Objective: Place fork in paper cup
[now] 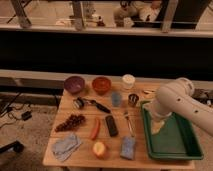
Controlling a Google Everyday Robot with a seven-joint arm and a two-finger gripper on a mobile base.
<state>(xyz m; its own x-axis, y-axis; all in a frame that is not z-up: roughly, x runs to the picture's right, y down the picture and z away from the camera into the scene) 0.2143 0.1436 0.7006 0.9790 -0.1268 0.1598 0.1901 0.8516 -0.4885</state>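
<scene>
The fork is a thin silver piece lying flat on the wooden table, just right of the black bar and left of the green tray. The paper cup stands upright at the back of the table, right of the orange bowl. My gripper hangs from the white arm over the left part of the green tray, to the right of the fork and apart from it. It holds nothing that I can see.
A green tray fills the right side. A blue-grey cup and a dark metallic cup stand in front of the paper cup. Purple bowl, orange bowl, black-handled utensil, grapes, blue sponge and cloth also lie on the table.
</scene>
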